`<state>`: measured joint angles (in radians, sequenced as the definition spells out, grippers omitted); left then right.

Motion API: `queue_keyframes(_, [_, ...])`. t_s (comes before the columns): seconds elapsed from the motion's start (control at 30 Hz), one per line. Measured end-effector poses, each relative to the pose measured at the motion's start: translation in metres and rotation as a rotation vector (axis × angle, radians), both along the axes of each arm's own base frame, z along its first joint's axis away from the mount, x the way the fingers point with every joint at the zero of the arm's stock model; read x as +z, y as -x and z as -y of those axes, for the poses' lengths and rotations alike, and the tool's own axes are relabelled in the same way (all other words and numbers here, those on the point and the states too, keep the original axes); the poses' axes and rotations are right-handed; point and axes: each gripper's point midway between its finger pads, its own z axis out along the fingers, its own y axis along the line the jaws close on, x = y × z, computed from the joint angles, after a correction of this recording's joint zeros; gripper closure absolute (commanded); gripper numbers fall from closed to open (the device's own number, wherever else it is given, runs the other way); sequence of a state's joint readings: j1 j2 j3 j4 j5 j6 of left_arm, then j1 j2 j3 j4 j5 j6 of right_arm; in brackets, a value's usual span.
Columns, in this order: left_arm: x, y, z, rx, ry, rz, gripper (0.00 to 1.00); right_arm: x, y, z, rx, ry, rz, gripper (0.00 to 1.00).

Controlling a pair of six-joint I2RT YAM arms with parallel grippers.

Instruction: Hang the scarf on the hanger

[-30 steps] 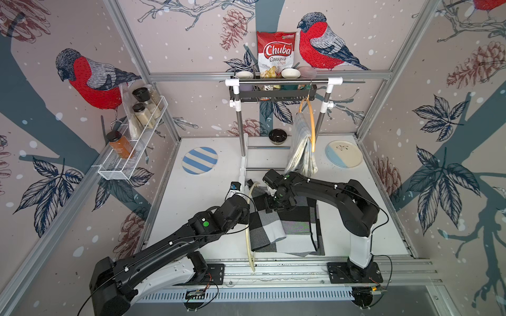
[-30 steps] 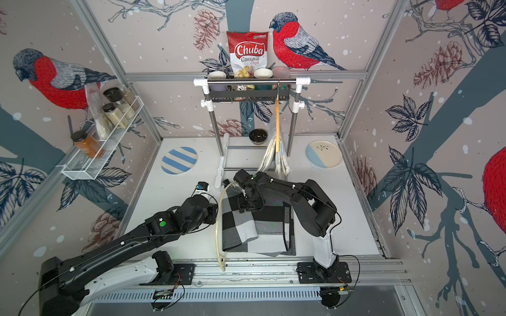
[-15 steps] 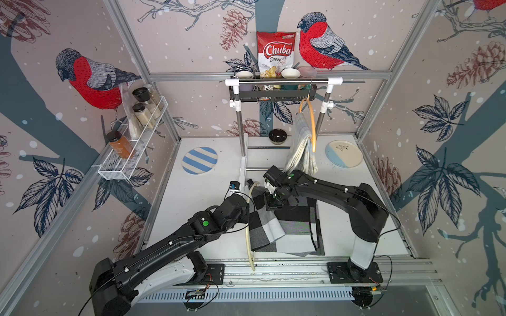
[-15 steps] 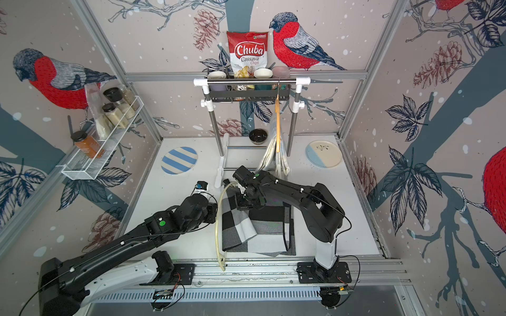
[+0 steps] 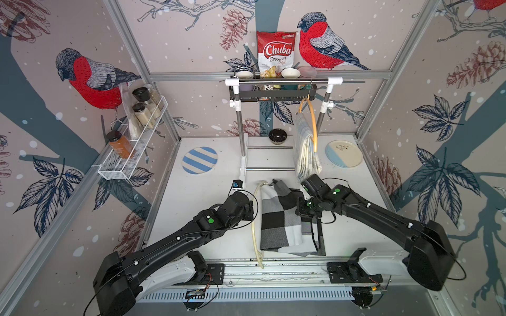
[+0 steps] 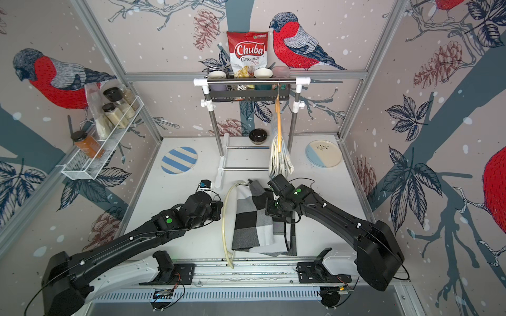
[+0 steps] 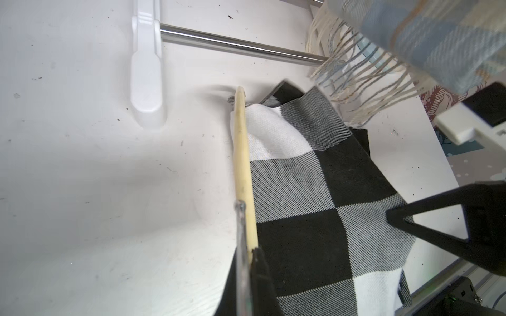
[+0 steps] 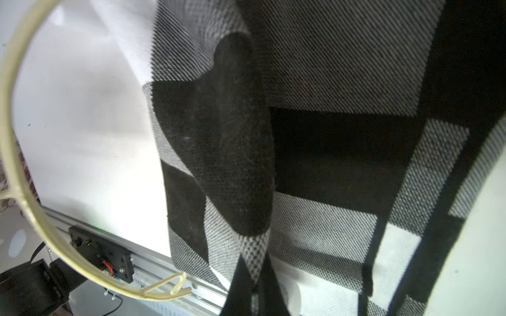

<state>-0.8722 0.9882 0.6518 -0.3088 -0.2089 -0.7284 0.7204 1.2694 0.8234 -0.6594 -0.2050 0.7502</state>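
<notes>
A robot lab's test cell dressed as a home: an aluminium frame [image 5: 191,75] holds bullfinch-print wall panels [image 5: 191,35]; left arm [image 5: 178,240] and right arm [image 5: 383,219] bolt to a rail [image 5: 273,266] at 6 o'clock; spice rack [image 5: 124,167] at 9, chips bag [image 5: 276,53] at 12.

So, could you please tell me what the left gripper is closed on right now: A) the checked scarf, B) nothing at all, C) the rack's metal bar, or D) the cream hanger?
D: in the left wrist view the left gripper pinches the rod of the cream hanger, which runs beside the checked scarf.
</notes>
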Motion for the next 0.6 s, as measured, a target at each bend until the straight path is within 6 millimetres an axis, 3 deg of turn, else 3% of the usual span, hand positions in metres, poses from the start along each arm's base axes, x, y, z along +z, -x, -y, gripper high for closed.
queue_keyframes(0.13, [0.0,-0.002,0.004,-0.002,0.014,0.002,1.0,-0.027,0.004,0.018,-0.075,0.023,-0.045,1.0])
queue_keyframes(0.27, [0.01,0.0,0.003,-0.018,0.0,0.005,1.0,-0.033,0.001,0.012,-0.071,-0.005,-0.048,1.0])
queue_keyframes(0.47, [0.063,0.003,-0.002,-0.062,-0.031,0.035,1.0,-0.019,-0.005,-0.005,-0.066,-0.085,-0.023,1.0])
queue_keyframes(0.6, [0.1,0.002,-0.012,-0.071,-0.061,0.058,1.0,-0.002,-0.004,-0.028,-0.036,-0.167,0.007,1.0])
